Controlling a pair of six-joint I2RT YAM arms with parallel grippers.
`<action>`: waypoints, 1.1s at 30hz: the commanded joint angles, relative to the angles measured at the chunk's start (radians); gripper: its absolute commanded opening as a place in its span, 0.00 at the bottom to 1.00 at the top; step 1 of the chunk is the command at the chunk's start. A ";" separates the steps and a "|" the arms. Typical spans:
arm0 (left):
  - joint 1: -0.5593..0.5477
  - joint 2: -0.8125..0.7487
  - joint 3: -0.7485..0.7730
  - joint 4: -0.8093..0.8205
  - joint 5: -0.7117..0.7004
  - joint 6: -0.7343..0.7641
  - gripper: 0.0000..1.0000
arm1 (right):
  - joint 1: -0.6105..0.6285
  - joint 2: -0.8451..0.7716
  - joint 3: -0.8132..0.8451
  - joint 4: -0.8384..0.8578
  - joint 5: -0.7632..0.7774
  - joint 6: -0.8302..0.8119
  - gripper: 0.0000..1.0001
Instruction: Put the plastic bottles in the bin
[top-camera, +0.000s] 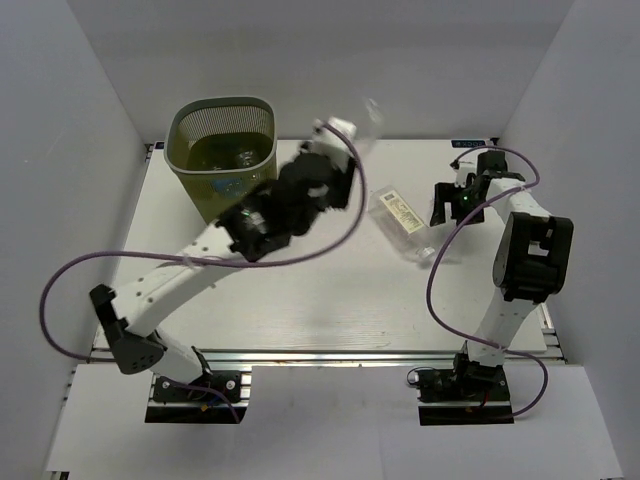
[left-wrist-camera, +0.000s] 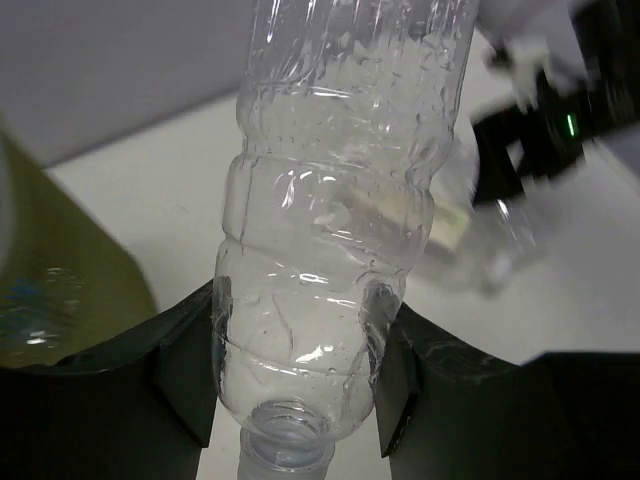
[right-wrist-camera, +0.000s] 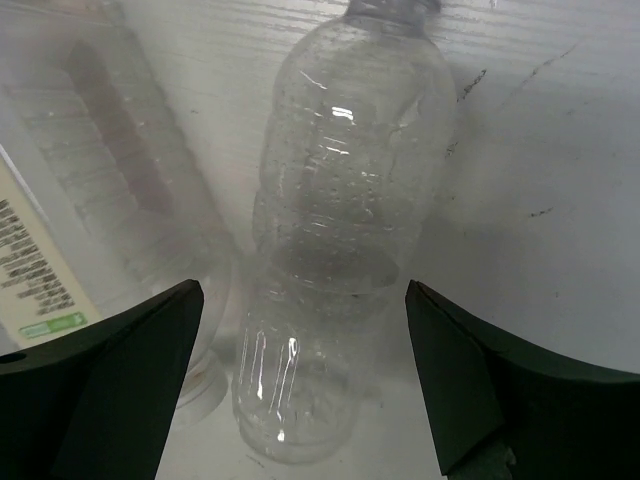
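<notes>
Visitor: Bottles first. Where was each one at that moment?

Technician: Top view, upper centre: one clear held bottle, blurred and without a label, was raised off the table. It was pinched in the left gripper, to the right of the bin and not above its rim. Left wrist view: the jaws were closed on the bottle near its neck. A dark finger pressed each side, the open mouth faced the camera, and the body ran off the top of the frame.

Visitor: And the bin itself?

Technician: Upper left of the top view: olive-green, mesh-sided, upright at the table's far left corner. Clear plastic glinted inside it. How many bottles that was, I could not tell.

Visitor: What about the right-hand side?

Technician: Right of centre in the top view: right gripper, jaws spread wide, holding nothing. Right wrist view: a bare bottle lay on the table between the fingers and touched neither. Just beside it, at the left of that frame, lay a labelled bottle with its cream label facing up. In the top view these two lay side by side, right of centre, well apart from the bin.
</notes>
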 joint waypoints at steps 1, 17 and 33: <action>0.084 -0.033 0.117 -0.072 -0.261 -0.007 0.43 | 0.025 0.017 -0.035 0.077 0.096 -0.005 0.87; 0.714 0.357 0.676 -0.291 -0.191 -0.131 0.51 | 0.023 -0.040 -0.123 0.102 0.129 -0.014 0.90; 0.776 0.079 0.324 -0.150 0.279 -0.012 1.00 | 0.025 0.037 -0.065 0.073 0.092 -0.033 0.70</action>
